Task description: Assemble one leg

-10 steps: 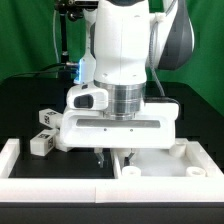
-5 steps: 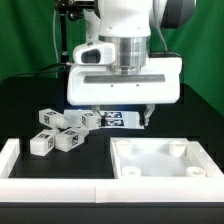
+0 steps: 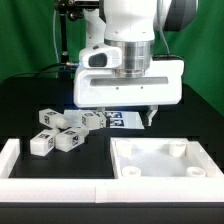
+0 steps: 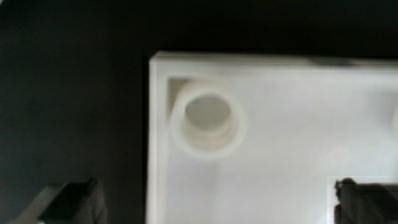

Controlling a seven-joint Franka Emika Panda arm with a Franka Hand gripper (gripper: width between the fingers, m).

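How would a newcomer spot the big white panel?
On the black table, look to the exterior view's right, below the gripper. The panel is the large white square with a raised rim and round corner sockets, unlike the small tagged legs beside it.

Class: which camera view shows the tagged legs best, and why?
The exterior view: the legs lie clustered together, tags visible. The wrist view shows none of them, only the white panel.
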